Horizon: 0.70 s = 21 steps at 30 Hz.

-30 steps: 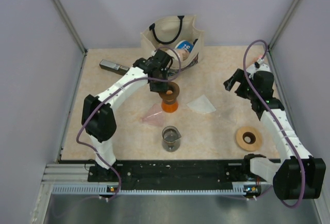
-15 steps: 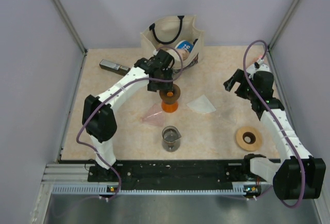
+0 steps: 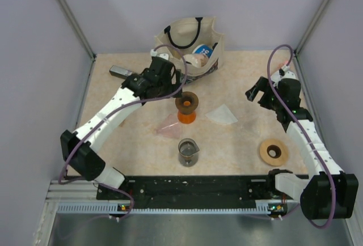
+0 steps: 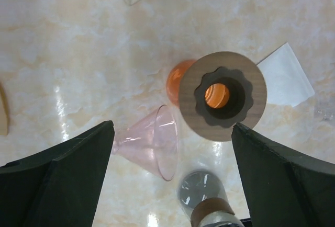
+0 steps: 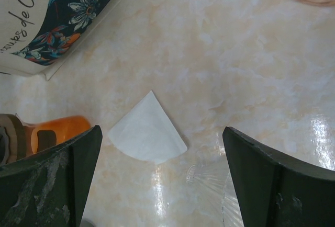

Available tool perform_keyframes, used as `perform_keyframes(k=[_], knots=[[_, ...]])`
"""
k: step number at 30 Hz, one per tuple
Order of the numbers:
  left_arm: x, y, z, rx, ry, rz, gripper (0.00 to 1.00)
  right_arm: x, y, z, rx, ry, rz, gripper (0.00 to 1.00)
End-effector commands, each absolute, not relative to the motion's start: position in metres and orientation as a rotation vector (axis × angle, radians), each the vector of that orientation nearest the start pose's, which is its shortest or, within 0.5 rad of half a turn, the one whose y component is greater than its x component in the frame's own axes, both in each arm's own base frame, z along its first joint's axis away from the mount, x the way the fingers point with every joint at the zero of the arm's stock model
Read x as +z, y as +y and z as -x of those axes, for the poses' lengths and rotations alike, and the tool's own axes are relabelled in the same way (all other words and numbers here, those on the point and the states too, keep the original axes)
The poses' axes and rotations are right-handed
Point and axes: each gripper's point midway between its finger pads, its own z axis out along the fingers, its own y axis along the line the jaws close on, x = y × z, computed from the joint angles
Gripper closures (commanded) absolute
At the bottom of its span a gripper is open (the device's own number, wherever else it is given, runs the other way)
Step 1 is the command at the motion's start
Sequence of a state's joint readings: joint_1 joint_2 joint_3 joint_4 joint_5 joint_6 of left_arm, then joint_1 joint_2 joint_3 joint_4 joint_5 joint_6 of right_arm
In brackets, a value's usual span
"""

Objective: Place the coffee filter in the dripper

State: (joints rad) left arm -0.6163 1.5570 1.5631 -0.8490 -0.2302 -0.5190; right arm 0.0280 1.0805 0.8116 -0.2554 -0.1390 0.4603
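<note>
Top external view, starting nearest the arm bases: a small clear glass beaker (image 3: 188,152) stands upright at the middle of the beige marbled tabletop (image 3: 113,144). A tan flat ring with a centre hole (image 3: 273,152) lies well apart from it on the right, and neither seems needed for this step. Just beyond the beaker the translucent pinkish plastic cone dripper (image 4: 152,143) lies on its side with its wide rim not facing up. As it rests now, a filter could not simply be dropped in, so I judge it must be stood up or steadied first. The left gripper (image 4: 172,127) hovers above it with its jaws spread wide and nothing between them. Its wrist view frames both the dripper and, just beside it, a dark brown wooden ring (image 4: 222,96) seated on an orange plastic base (image 4: 175,80). That spot suits reaching down for the cone. To the right of the orange base the thin white fan-shaped paper coffee filter (image 5: 147,130) lies folded flat on the table, apart from the dripper and touching nothing else. Lying so flat, it gives the fingers little edge to catch. The right gripper (image 5: 161,133) hangs off to the right of it, empty, jaws fully apart and bracketing the paper in its wrist view, likely lined up for a pinch. Farthest back, a cream cloth tote bag (image 3: 190,39) with printed items inside stands against the rear wall. A dark flat rectangular device (image 3: 125,73) lies to its left.
</note>
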Motion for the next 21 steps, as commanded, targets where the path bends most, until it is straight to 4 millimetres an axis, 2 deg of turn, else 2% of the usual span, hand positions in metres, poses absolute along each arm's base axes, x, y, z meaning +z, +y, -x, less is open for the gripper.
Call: perform_keyframes(k=[1, 5, 8, 10, 13, 21], knots=[[0.249, -0.181, -0.336, -0.172, 2.251, 0.111, 0.01, 0.202, 0.054, -0.345, 0.462, 2.044, -0.331, 0.01], [0.242, -0.156, -0.315, -0.153, 2.234, 0.193, 0.01, 0.197, 0.055, -0.348, 0.465, 2.057, -0.330, 0.01], [0.221, -0.149, -0.299, -0.153, 2.275, 0.219, 0.01, 0.195, 0.054, -0.349, 0.459, 2.062, -0.333, 0.01], [0.201, -0.148, -0.291, -0.143, 2.323, 0.241, 0.01, 0.193, 0.052, -0.350, 0.445, 2.065, -0.344, 0.01], [0.173, -0.157, -0.283, -0.176, 2.407, 0.248, 0.01, 0.191, 0.050, -0.349, 0.435, 2.065, -0.350, 0.01], [0.132, -0.179, -0.283, -0.205, 2.543, 0.276, 0.01, 0.188, 0.049, -0.348, 0.433, 2.064, -0.365, 0.01]])
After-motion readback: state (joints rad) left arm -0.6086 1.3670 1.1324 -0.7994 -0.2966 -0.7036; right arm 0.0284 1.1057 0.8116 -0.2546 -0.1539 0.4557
